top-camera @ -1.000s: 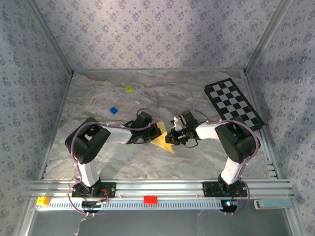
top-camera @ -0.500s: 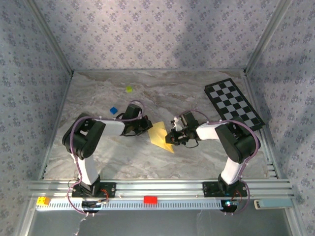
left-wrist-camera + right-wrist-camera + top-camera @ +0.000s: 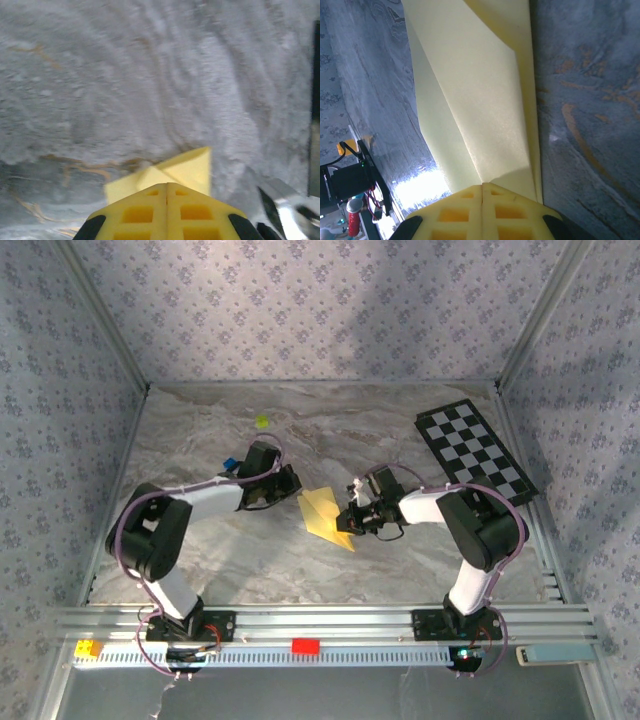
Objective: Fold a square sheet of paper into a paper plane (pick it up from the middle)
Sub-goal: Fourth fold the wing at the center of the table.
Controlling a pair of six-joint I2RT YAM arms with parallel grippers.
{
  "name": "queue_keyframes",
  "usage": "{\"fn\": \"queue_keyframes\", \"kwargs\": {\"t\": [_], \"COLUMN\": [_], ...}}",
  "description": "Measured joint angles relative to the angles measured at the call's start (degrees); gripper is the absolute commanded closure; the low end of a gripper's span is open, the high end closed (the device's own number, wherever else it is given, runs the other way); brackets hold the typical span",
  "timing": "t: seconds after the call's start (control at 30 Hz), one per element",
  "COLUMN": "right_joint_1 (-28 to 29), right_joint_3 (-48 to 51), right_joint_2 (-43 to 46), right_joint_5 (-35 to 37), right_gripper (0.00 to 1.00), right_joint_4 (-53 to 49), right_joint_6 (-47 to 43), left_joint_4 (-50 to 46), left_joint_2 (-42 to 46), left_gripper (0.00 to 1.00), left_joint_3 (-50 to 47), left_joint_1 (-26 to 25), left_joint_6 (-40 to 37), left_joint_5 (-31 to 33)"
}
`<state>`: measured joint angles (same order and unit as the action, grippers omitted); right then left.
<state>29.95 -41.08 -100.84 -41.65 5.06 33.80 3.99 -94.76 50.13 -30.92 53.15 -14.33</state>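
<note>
in the middle of the marble bench (image 3: 200,560) you have the folded yellow sheet (image 3: 322,512), lying flat with layered creases and one pointed end toward the arms' bases. your right pincer (image 3: 348,518) is closed tight, its tips at the sheet's right edge. in the right wrist view they touch the paper, though you cannot tell whether any is pinched. your left pincer (image 3: 291,483) is closed too, holding nothing, just beside the sheet's upper left corner.
</note>
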Motion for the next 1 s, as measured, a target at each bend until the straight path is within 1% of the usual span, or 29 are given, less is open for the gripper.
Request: {"fn": "queue_keyframes", "kwargs": {"t": [0.1, 0.2, 0.4, 0.67, 1.0], "right_joint_1": [0.0, 0.0, 0.0, -0.11, 0.07], "right_joint_3": [-0.13, -0.24, -0.24, -0.59, -0.94], "right_joint_2": [0.0, 0.0, 0.02, 0.09, 1.95], "right_joint_5": [0.0, 0.02, 0.02, 0.02, 1.99], "right_gripper": [1.0, 1.0, 1.0, 1.0, 1.0], "right_joint_4": [-0.42, -0.74, -0.81, -1.92, -5.7], "right_joint_6": [-0.24, -0.28, -0.42, -0.44, -0.48], "left_joint_4": [0.0, 0.04, 1.55, 3.23, 6.8], "left_joint_2": [2.29, 2.27, -1.68, -8.11, -8.33], "left_gripper": [0.98, 0.98, 1.0, 1.0, 1.0], "left_joint_3": [0.11, 0.09, 0.09, -0.57, -2.25], "left_joint_1": [-2.1, -4.15, -8.13, -8.46, -8.48], "left_joint_6": [-0.02, 0.02, 0.35, 1.36, 2.84], "left_joint_5": [0.87, 0.85, 0.57, 0.44, -0.17]}}
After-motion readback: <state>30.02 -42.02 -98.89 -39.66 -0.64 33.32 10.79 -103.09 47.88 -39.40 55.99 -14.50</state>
